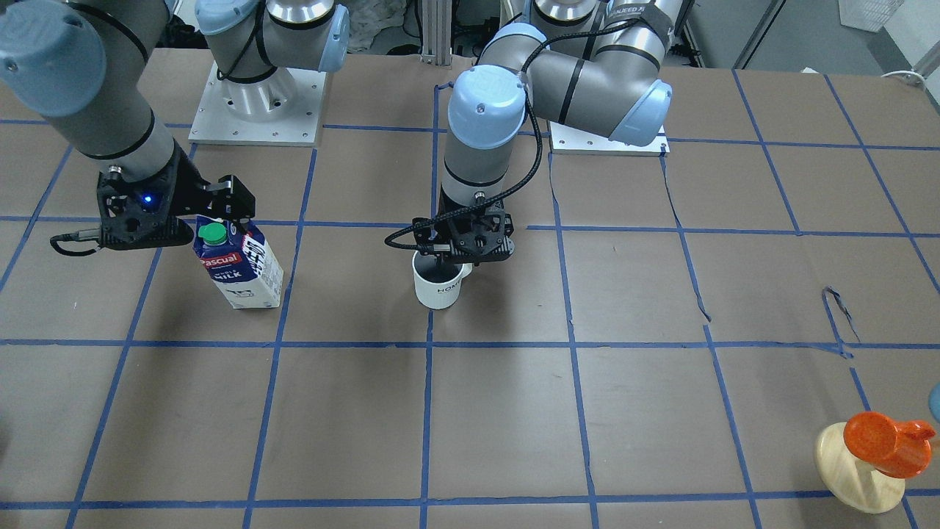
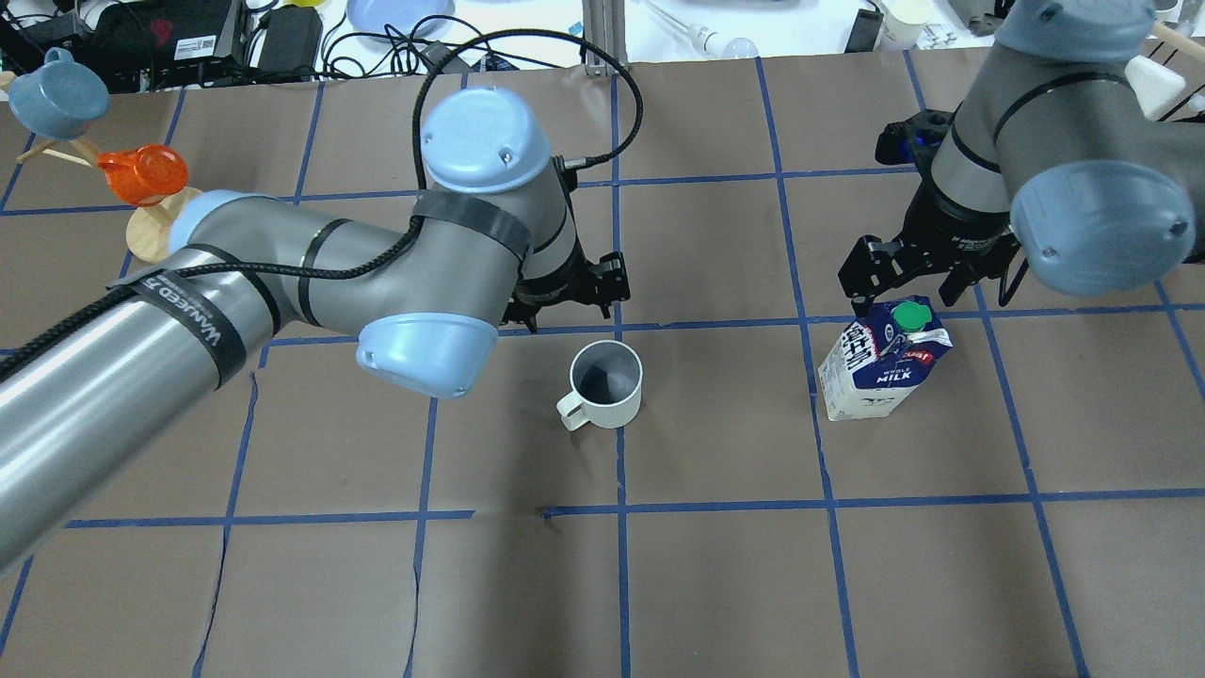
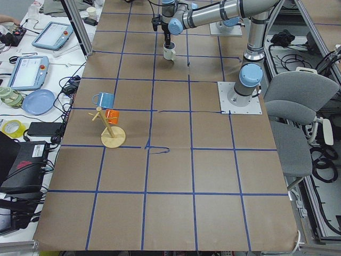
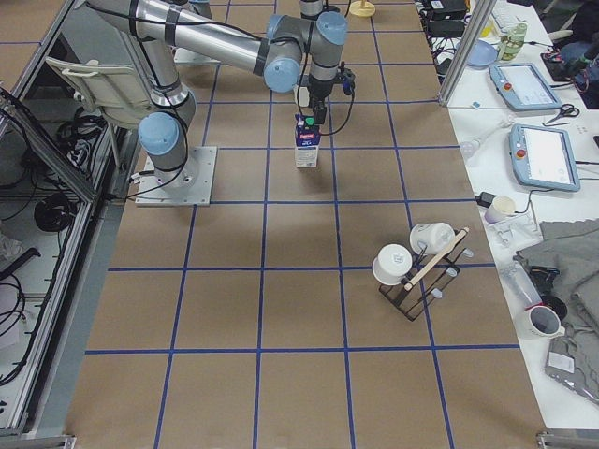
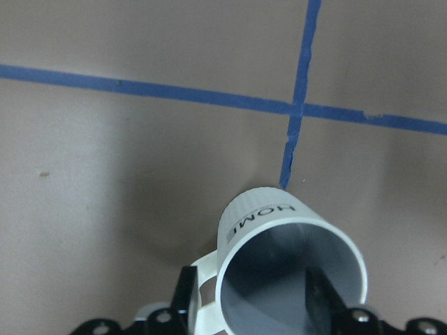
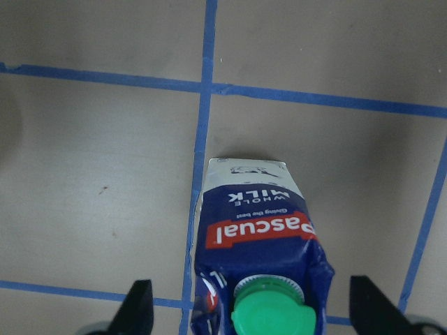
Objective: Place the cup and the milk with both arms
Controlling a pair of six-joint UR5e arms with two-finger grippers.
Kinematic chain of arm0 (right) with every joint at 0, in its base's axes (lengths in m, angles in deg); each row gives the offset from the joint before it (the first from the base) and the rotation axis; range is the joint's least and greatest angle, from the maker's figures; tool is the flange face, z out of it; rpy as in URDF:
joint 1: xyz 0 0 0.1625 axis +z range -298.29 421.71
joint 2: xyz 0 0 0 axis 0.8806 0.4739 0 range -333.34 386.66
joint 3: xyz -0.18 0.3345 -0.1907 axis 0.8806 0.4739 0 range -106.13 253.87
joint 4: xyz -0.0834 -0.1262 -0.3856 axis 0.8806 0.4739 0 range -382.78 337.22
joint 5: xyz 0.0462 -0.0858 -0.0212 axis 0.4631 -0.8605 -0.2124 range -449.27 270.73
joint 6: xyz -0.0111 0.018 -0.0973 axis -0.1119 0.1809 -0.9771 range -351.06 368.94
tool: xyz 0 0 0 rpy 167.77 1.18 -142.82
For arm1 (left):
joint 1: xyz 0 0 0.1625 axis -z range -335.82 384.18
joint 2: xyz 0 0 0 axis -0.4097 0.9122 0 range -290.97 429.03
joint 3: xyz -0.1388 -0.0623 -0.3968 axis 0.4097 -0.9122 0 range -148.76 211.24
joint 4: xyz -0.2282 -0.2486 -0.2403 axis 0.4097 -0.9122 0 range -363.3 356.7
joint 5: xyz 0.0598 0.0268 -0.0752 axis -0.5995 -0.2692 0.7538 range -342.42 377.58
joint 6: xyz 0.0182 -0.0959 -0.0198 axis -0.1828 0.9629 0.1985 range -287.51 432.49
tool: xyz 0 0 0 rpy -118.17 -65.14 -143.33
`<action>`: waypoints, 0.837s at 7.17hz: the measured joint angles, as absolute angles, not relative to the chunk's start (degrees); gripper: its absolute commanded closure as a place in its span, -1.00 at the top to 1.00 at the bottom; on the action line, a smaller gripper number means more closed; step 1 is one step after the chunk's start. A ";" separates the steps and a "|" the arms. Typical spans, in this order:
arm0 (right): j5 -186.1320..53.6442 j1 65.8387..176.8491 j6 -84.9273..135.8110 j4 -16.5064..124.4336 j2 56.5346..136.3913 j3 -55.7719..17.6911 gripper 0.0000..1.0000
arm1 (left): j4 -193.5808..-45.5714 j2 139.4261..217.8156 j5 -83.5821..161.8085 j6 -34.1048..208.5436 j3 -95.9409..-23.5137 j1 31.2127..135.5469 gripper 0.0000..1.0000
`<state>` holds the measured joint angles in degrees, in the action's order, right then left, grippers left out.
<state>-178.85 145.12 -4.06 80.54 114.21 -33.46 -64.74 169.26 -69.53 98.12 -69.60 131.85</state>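
Observation:
The white cup point(image 2: 607, 381) stands upright on the table's middle, handle toward the left; it also shows in the front view point(image 1: 439, 283). My left gripper point(image 1: 463, 246) is low over it and open. In the left wrist view point(image 5: 251, 293) both fingers are above the cup. The milk point(image 2: 885, 363) carton stands on the table to the right, green cap up; it also shows in the front view point(image 1: 239, 268). My right gripper point(image 2: 908, 282) hangs just over its top, open, with its fingers wide on either side of the cap point(image 6: 272, 314).
A wooden stand point(image 2: 151, 231) with an orange cup point(image 2: 141, 174) and a blue cup point(image 2: 56, 94) stands at the far left. A rack with white cups point(image 4: 421, 262) sits near the right end. The arm base plates point(image 1: 257, 110) lie on the robot's side.

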 measured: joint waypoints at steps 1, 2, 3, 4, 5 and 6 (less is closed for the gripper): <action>-178.93 145.12 -4.06 81.23 114.15 -35.10 0.25 | -71.49 167.05 -69.39 92.75 -65.10 128.32 1.00; -179.08 145.10 -4.10 81.48 114.13 -36.07 0.14 | -80.01 165.10 -69.41 85.62 -59.94 123.95 1.00; -179.39 145.03 -4.25 81.55 114.11 -36.53 0.03 | -87.19 163.48 -69.56 78.40 -55.44 119.39 1.00; -179.99 144.98 -4.40 81.60 114.16 -36.73 -0.05 | -91.07 162.21 -69.80 73.30 -52.71 115.81 1.00; -180.54 144.97 -4.41 81.60 114.22 -36.68 -0.05 | -92.53 161.22 -70.48 70.69 -51.56 113.69 1.00; -180.75 144.97 -4.28 81.55 114.30 -36.49 -0.05 | -92.93 160.53 -71.41 69.63 -51.28 112.72 1.00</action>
<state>-180.75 144.97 -4.28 81.55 114.30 -36.49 -92.93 160.53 -71.41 69.63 -51.28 112.72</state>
